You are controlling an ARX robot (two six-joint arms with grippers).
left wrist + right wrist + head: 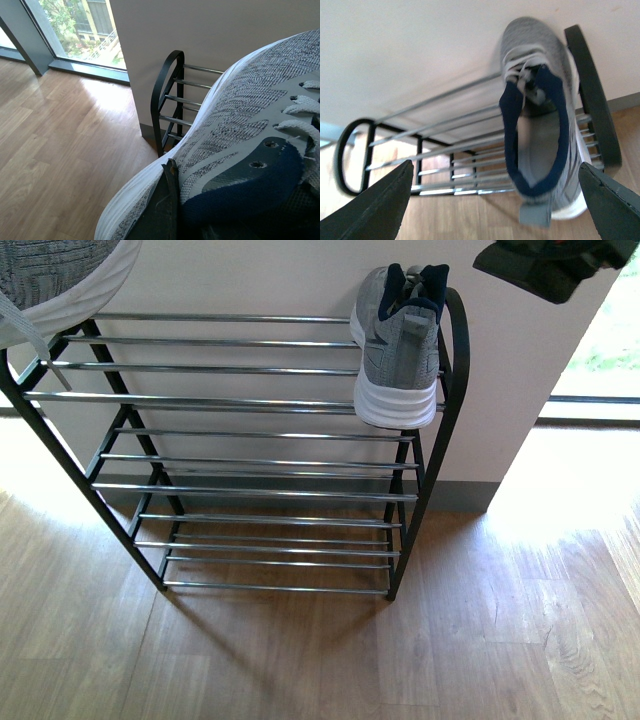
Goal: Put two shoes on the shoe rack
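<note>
Hanging over the left end of the shoe rack [200, 398], the second sneaker [60, 275] shows only as a grey knit upper and white sole edge in the top corner of the front view, one lace dangling towards the upper rods. The left gripper [192, 220] is clamped on it: in the left wrist view a black finger [162, 210] presses against the outside of the knit by the navy collar. The other finger is hidden, probably inside the opening. Pinching the collar wall leaves the sole free, which suits lowering the shoe flat onto the rods.

The first sneaker [400, 345] sits on the top tier at the right end, just beside the black side frame [455, 370], toe to the wall [250, 275] and heel towards the robot. Its white heel overhangs the front rod slightly. Tucked to that end, it leaves the remaining top-tier rods bare for its partner.

The right gripper [495, 167] hovers above that placed shoe with its jaws spread wide and nothing between them. Its two dark fingers [380, 210] frame the navy lining from well apart, touching nothing.

I judge the task about half done; the remaining step is to carry the held sneaker over the top rods and set it down beside the first. The rods are smooth and widely spaced, so a tilted landing could let toe or heel dip between them.
</note>
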